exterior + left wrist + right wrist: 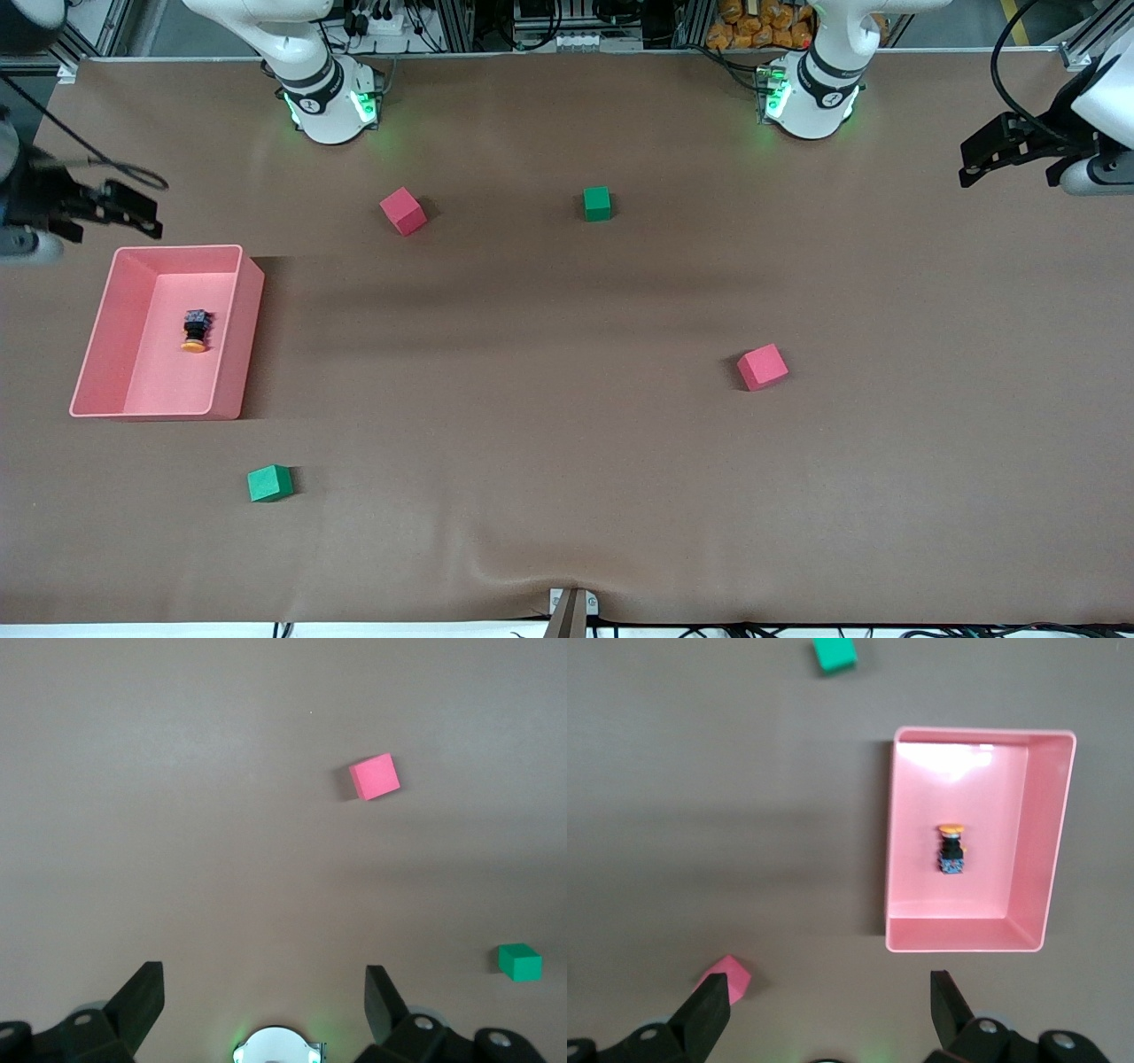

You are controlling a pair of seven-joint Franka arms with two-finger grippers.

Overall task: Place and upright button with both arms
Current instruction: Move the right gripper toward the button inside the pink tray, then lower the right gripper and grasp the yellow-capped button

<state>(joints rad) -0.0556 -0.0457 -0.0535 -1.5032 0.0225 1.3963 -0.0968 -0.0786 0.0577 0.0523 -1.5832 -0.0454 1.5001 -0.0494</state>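
the button (195,330) lies on its side in the tray (99,337), at the right arm's end of the table (567,496). four cubes are spread well apart on the table, one (269,483) nearer the camera than the tray.

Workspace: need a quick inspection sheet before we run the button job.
Surface: brown table cover, a wrinkle at the edge nearest the front camera.
Job's things: button lying on its side inside the pink bin, toward the right arm's end.
Clutter: two pink cubes; two green cubes.
Grippers: left gripper open, empty, up over its end of the table; right gripper open, empty, over the table beside the bin.
Cables: black cables on both arms, off the surface.
Surroundings: racks and wiring along the base edge.
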